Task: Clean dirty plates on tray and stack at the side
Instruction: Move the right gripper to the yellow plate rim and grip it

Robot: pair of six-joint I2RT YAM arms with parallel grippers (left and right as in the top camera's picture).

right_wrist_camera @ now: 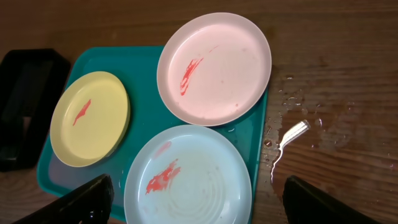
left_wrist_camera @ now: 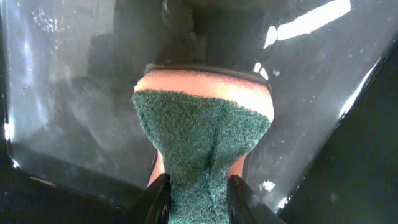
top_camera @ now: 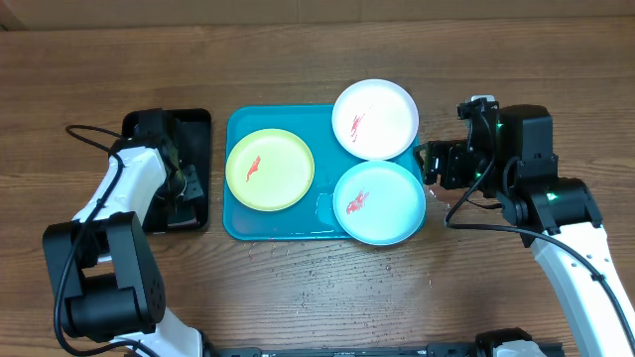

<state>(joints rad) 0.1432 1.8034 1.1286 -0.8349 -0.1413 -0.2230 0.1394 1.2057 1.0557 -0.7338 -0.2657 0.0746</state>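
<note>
On the turquoise tray lie three plates, each with a red smear: pale yellow at the left, white overhanging the far right corner, pale blue at the near right. My left gripper is down in the black tray, shut on a sponge with a green scouring face, which is pinched narrow between the fingers. My right gripper hangs open just right of the pale blue plate, touching nothing. The white plate and yellow plate lie beyond it.
The small black tray is wet and glossy inside. Water drops and a small puddle lie on the wooden table right of the turquoise tray. The left arm's cable loops left of the black tray.
</note>
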